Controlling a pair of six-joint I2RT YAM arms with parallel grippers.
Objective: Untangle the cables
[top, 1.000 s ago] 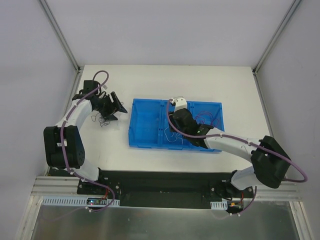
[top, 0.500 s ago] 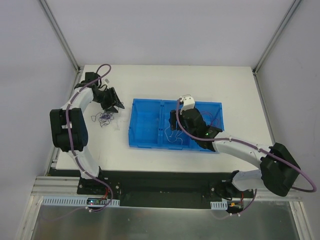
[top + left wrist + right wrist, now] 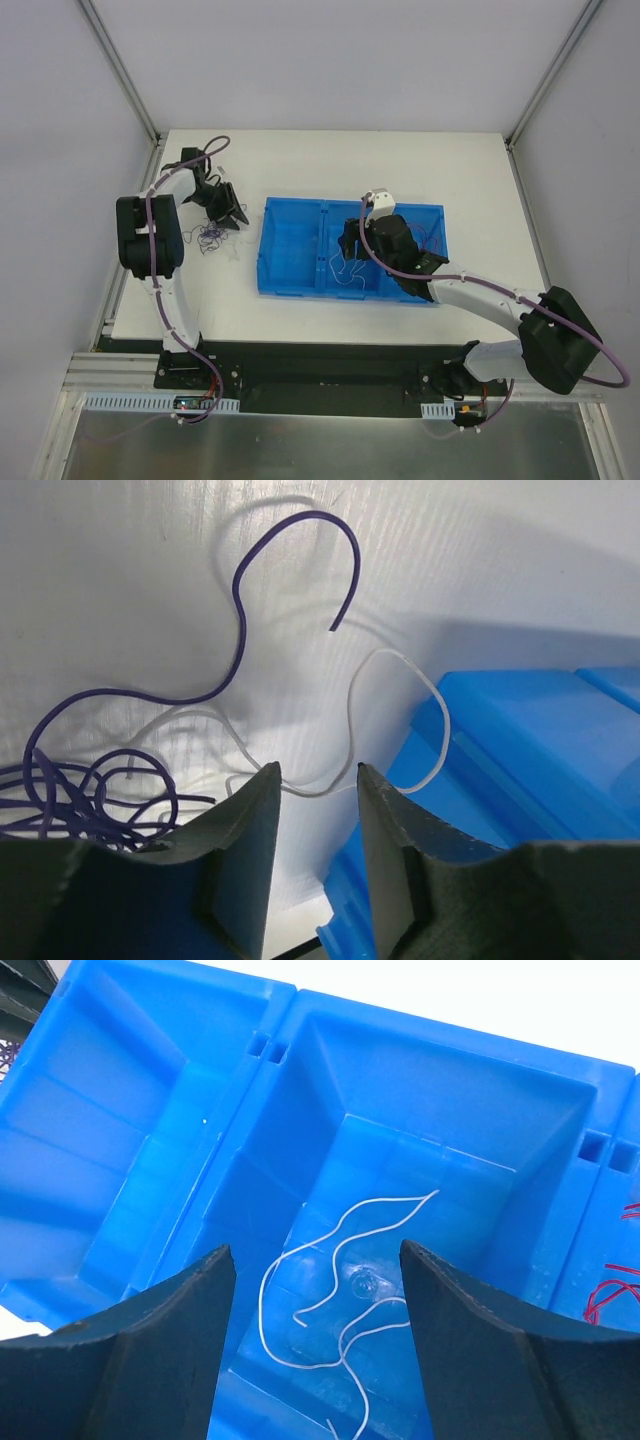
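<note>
A white table (image 3: 450,170) is seen from above, with a blue tray (image 3: 290,255) of three compartments lying at its centre. The left gripper (image 3: 228,207) is low over the table at about 9 o'clock from the tray, near the tray's left wall. Just beside it, toward 7 o'clock, a small clump of purple cables (image 3: 208,238) lies on the bare table, outside the tray.

In the left wrist view, the left gripper's jaws stand part-way apart with a strip of table showing between them, and they pinch nothing. A single white cable (image 3: 398,654) lies loose past the fingertips. It crosses the gap between the fingers, arcs up toward 12 o'clock and comes down over the corner of the blue tray at 3 o'clock. Whether it touches either finger cannot be told. The purple clump sits at 9 o'clock beside the left finger, and one purple strand curls away from it toward 12 o'clock.

The right gripper (image 3: 350,245) hangs over the tray's middle compartment, its jaws spread wide and empty. In the right wrist view, thin white cables (image 3: 385,1202) lie in loose curls on that compartment's floor, between the two fingers and apart from them. At 3 o'clock, a bit of red cable (image 3: 612,1295) shows in the neighbouring right compartment.
</note>
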